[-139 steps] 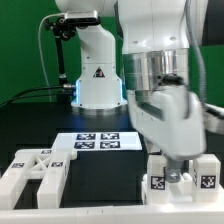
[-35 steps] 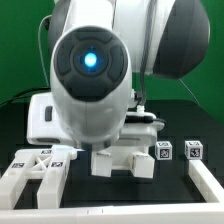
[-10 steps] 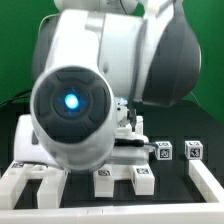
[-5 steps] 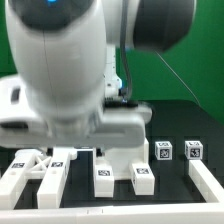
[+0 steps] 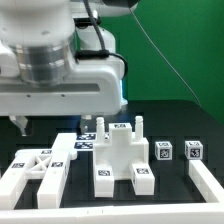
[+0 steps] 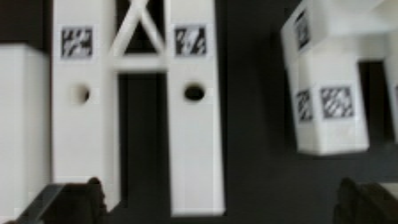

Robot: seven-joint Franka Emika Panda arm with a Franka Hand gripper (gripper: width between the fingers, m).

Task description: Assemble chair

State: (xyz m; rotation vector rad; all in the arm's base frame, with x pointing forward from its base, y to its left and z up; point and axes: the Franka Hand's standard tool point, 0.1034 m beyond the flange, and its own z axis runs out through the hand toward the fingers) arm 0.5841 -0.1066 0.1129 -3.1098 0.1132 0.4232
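The chair lies in loose white tagged parts on the black table. A frame part with an X brace (image 5: 36,168) rests at the exterior view's left. A block with upright pegs and two tagged legs (image 5: 122,156) stands in the middle. My gripper (image 6: 217,205) hangs open above the frame part, holding nothing. In the wrist view the frame's two drilled rails (image 6: 192,120) run beneath it, with both dark fingertips (image 6: 71,200) wide apart. A second tagged part (image 6: 329,85) lies beside the frame. In the exterior view both fingers show under the hand.
The marker board (image 5: 84,142) lies behind the parts. Two small tagged cubes (image 5: 165,152) (image 5: 193,150) sit at the exterior view's right, and a white piece (image 5: 207,181) lies at the right front edge. The arm's wrist fills the upper left of the exterior view.
The arm has swung toward the exterior view's left and upward, uncovering the pegged block and the marker board. The pegged block has moved from the right to the middle and the jaws stay wide.
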